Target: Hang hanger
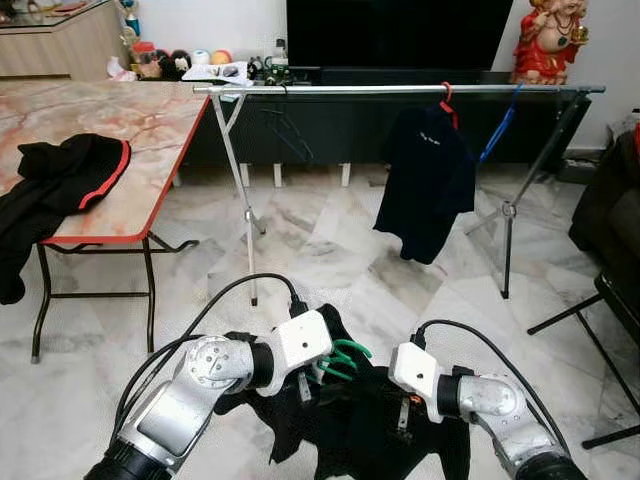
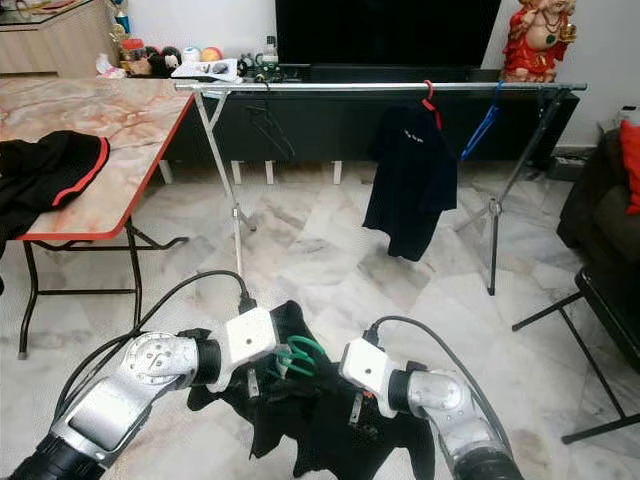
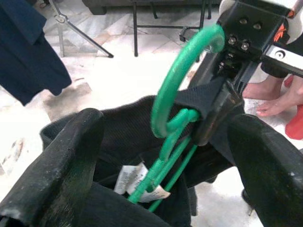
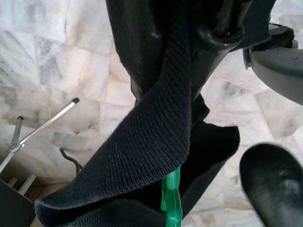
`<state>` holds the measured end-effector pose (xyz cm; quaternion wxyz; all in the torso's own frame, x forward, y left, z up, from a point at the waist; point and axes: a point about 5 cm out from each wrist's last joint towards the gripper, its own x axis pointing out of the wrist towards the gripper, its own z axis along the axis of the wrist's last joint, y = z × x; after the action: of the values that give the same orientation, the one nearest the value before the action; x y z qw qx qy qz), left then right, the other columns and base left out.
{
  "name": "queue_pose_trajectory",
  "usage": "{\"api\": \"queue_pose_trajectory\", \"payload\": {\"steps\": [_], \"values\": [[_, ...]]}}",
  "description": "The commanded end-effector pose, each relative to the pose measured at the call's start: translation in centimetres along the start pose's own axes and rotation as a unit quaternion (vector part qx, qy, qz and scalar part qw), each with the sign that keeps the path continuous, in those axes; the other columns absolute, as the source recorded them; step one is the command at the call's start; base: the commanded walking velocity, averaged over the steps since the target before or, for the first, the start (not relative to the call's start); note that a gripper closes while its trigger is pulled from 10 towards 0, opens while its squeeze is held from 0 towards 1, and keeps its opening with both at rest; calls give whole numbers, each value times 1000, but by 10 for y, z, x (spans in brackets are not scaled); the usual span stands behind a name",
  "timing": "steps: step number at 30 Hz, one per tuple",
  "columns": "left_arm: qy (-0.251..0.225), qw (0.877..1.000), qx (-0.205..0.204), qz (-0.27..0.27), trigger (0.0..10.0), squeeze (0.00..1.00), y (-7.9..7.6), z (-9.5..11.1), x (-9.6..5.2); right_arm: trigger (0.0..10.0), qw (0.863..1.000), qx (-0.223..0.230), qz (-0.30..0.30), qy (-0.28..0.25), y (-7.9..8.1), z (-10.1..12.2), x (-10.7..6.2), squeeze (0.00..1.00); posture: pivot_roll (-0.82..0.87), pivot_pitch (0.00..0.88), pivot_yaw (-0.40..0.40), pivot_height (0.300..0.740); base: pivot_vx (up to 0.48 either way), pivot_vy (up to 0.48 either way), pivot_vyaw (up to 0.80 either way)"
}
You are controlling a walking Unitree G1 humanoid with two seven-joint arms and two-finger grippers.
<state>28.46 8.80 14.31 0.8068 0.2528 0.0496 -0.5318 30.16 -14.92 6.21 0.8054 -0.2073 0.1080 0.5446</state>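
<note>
Head cam: both arms raised low in front, at approx 6 o'clock of frame, w/ a black garment (image 1: 360, 420) bunched between them over the marble floor (image 1: 330, 250). Green hanger (image 1: 345, 360) pokes out of the garment's collar, hook curling up just beside the left gripper (image 3: 165, 137). Left wrist cam: left gripper's two black fingers (image 3: 61, 165) stand apart, spread on either side of the collar and hanger neck, not pinching – released. Right gripper (image 4: 184, 61) is clenched on the ribbed collar band of the garment; right wrist cam shows fabric pinched between its fingers and a bit of green hanger hanging below the fold. Drying rack (image 1: 400, 90) stands at 12 o'clock, well apart from the arms; a dark shirt (image 1: 425, 180) on a red hanger (image 1: 447, 105) hangs toward its 1 o'clock end, w/ a bare blue hanger (image 1: 500, 125) just beside it. Table (image 1: 150, 130) w/ marble-look top at 10 o'clock, a black jacket w/ red trim (image 1: 60, 185) draped over its near edge. Bare feet of a person (image 3: 270, 97) visible in left wrist cam, beyond the grippers.
</note>
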Motion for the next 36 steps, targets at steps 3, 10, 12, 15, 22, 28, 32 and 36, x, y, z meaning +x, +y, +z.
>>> {"api": "queue_pose_trajectory", "payload": {"steps": [3,10,12,15,22,28,32,36], "values": [[3,1000,8,-10,10000,0,1,-1,-4,0,1000,-2,-10,-18,-3,4,-1,0,121,51,-18,740,0,0,0],[7,999,8,-48,7412,0,-6,-2,-7,0,1000,-4,-10,-20,-3,5,0,0,123,46,-17,740,0,0,0],[8,999,9,-48,7765,0,-7,-2,-6,0,1000,-4,-9,-20,-3,5,0,0,123,46,-17,740,0,0,0],[8,998,9,-54,8941,0,-12,-2,1,0,1000,-5,1,-22,-2,6,2,0,122,44,-16,740,0,0,0],[10,999,12,-45,10000,0,-13,-1,11,0,1000,-7,9,-22,-1,6,2,0,117,42,-16,740,0,0,0],[19,998,14,-60,2588,0,-14,-2,10,0,1000,-5,12,-20,0,5,1,0,118,48,-17,740,0,0,0],[49,995,32,-83,0,0,-17,-9,5,0,1000,-5,12,-20,0,4,0,0,118,48,-17,740,0,0,0],[73,993,46,-86,0,0,-16,-15,3,0,1000,-6,11,-20,-1,5,1,0,122,50,-16,740,0,0,0]]}}
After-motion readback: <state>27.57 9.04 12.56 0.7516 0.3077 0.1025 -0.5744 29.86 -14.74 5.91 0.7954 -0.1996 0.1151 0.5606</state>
